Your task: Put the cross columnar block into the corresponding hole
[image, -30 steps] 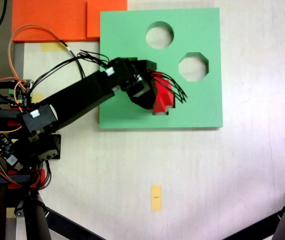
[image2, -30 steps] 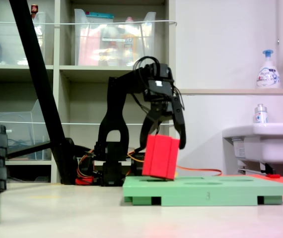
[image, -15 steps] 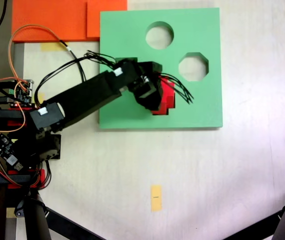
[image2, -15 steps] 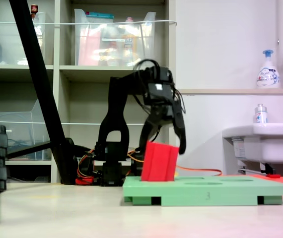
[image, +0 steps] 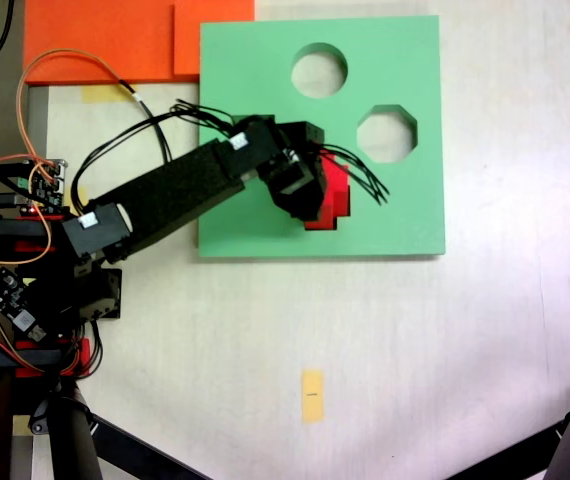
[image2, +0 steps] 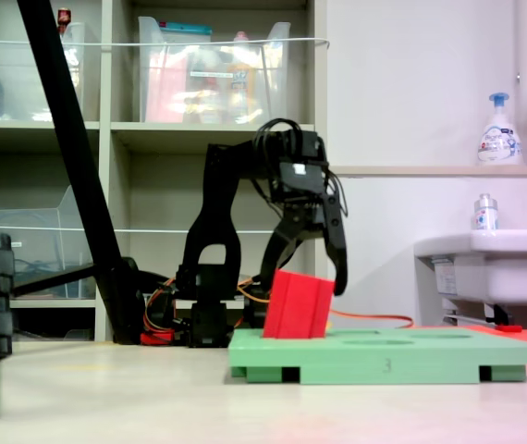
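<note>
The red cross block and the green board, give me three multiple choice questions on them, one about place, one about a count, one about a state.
1. Where is the red cross block?
A. Lying on the table beside the board
B. Standing partway in a cut-out of the green foam board
C. On the orange sheet

2. How many open cut-outs show on the board in the first exterior view, apart from the one the block is in?
A. Two
B. Four
C. None

3. How does the block stand in the second exterior view?
A. Flush with the board
B. Lifted clear of the board
C. Tilted, most of it above the board

Answers: 1 B, its base sits in the board under the end effector. 2 A, the round cut-out and the octagonal cut-out. 3 C, it leans and sticks up.
</note>
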`<control>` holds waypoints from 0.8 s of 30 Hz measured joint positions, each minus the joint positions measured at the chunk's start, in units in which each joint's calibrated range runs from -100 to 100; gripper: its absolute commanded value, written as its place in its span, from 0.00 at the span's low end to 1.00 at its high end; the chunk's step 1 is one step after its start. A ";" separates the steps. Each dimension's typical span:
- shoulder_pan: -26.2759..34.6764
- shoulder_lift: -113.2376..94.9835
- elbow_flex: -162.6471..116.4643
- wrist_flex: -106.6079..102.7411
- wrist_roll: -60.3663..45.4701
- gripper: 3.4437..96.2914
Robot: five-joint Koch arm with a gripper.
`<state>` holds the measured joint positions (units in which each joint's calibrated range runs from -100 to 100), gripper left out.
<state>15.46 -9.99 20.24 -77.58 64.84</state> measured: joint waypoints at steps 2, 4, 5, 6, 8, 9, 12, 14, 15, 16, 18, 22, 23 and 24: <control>0.00 0.68 0.20 0.00 0.00 0.37; 0.05 1.37 0.39 0.00 0.00 0.40; 0.00 1.92 0.59 0.10 0.00 0.41; 0.00 2.33 0.78 0.29 -0.05 0.41; -0.05 3.42 0.88 0.59 -0.05 0.42; -0.05 4.24 0.98 0.78 -0.05 0.43; -0.05 6.43 1.08 1.37 -0.05 0.44; -0.05 7.25 1.18 1.37 -0.05 0.45; -0.05 7.39 1.18 1.37 -0.05 0.46; -0.05 7.66 1.18 1.37 -0.05 0.47; -0.05 8.21 1.27 1.27 -0.10 0.48; -0.10 9.17 1.37 1.37 0.00 0.52; -0.10 9.58 1.37 1.37 0.00 0.53; -0.10 9.71 1.47 1.37 0.00 0.53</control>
<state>15.36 -0.27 21.71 -76.21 64.84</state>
